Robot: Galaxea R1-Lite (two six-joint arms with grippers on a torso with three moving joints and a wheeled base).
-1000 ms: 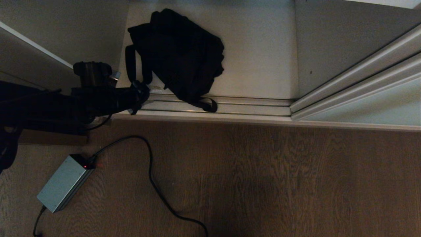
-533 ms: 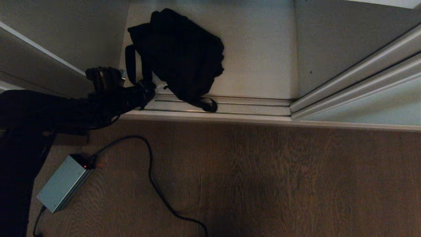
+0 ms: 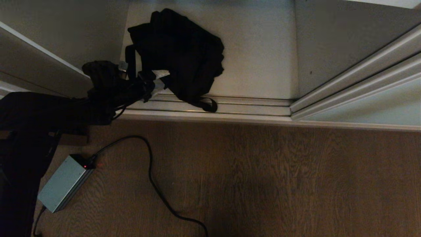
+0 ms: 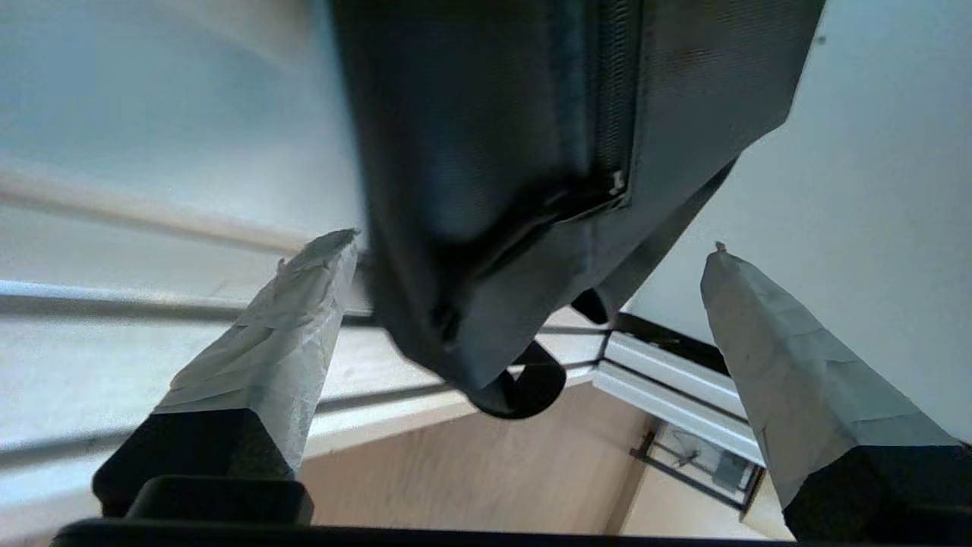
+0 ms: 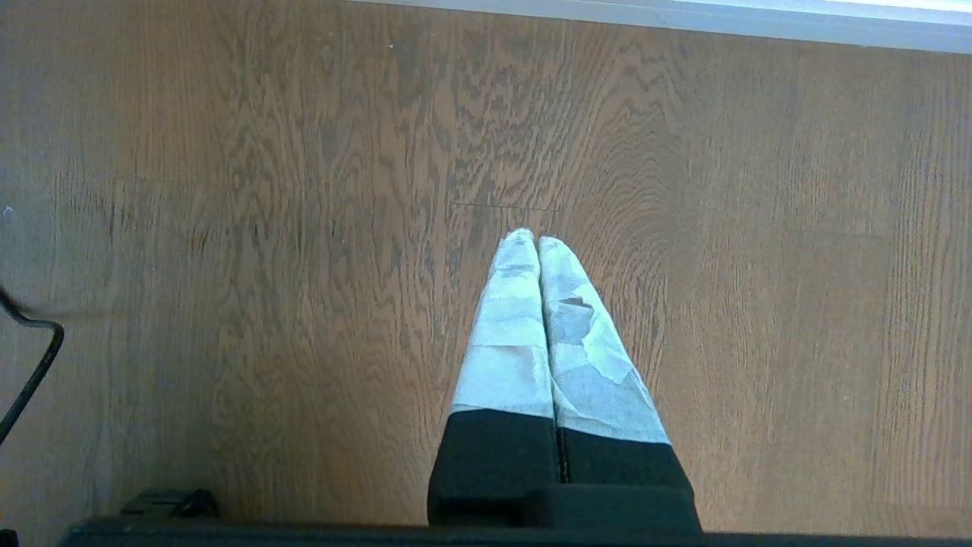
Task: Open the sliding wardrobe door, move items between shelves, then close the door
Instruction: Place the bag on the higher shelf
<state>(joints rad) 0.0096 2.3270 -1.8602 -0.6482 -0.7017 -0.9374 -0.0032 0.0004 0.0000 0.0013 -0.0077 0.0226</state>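
Head view shows me the floppy black bag [image 3: 179,52] slumped on the bottom shelf [image 3: 256,49], near its front-left corner, one strap over the floor track [image 3: 230,105]. My left gripper [image 3: 154,80] gapes wide at its near edge, holding nothing; the right gripper [image 5: 538,243] is pressed closed above the wooden floor [image 5: 228,190].

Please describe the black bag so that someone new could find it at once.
Look inside the open wardrobe, on its bottom shelf, near the left wall. The black bag lies there, one strap looping onto the floor track. It is the only dark, floppy thing there.
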